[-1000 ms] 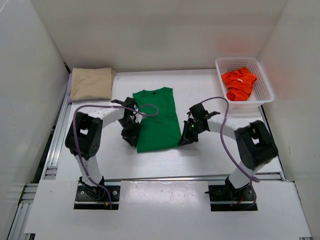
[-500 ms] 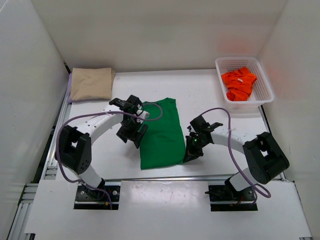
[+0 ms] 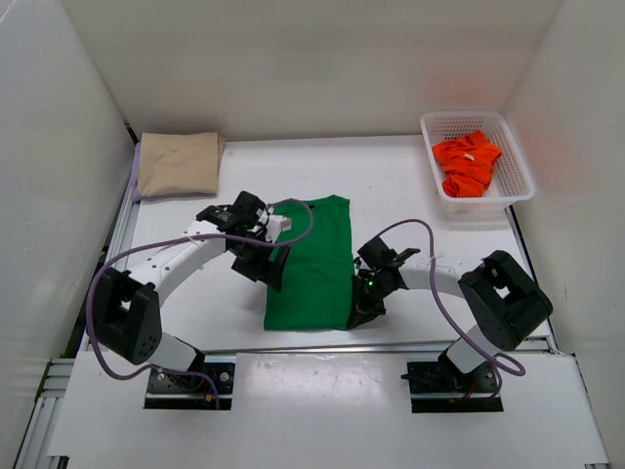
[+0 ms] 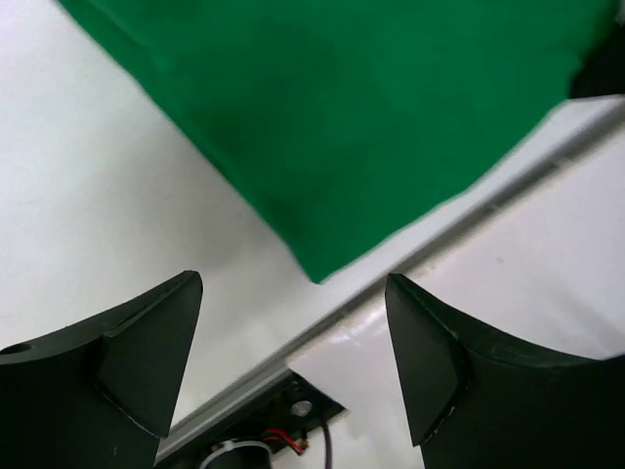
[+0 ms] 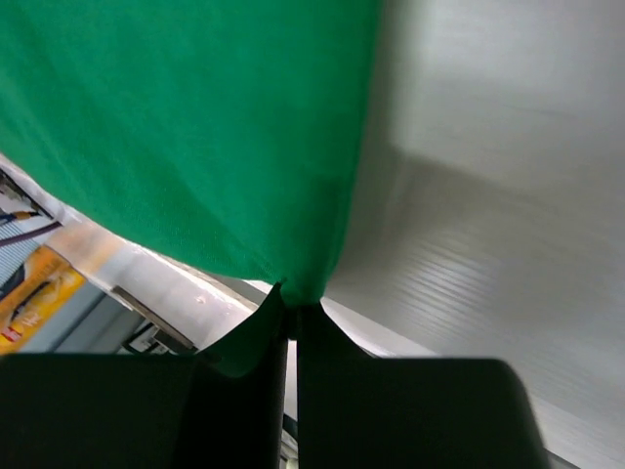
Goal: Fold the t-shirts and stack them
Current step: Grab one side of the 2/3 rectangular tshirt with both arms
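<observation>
Right hand [image 5: 290, 322]: clenched on the near right corner of the green t-shirt [image 5: 195, 127], the cloth gathered to a small peak where the two fingers meet.

Left hand [image 4: 293, 362]: released, fingers spread wide with nothing between them. The shirt's near left corner lies flat just ahead of the fingertips, apart from both.

Change over the last second: the green shirt has slid toward my bases and swung a little. Its near hem now sits at the surface's near rim, just beyond my right hand [image 3: 356, 315]. My left hand [image 3: 266, 269] has risen and hovers above the shirt's left edge about halfway up.

Reading of this: the drag looks finished. The shirt is a long narrow panel (sleeves apparently already turned in), so I judge a crosswise fold comes next, and my left hand must regrip first.

Cloth: matte knit, limp, lying smooth with only faint creases. Edges straight, corners fairly square.

Surface [image 3: 420, 205]: white, hard, finely ribbed beside my right hand.

Far left of my left hand: the tan t-shirt [image 3: 178, 162], a folded, thick, soft-edged square. A thin purple sliver shows at its left side, and I cannot tell more of it.

Far right, beyond my right hand: a white lattice basket [image 3: 520, 164] holding the orange-red t-shirt [image 3: 467, 162], crumpled and unfolded.
</observation>
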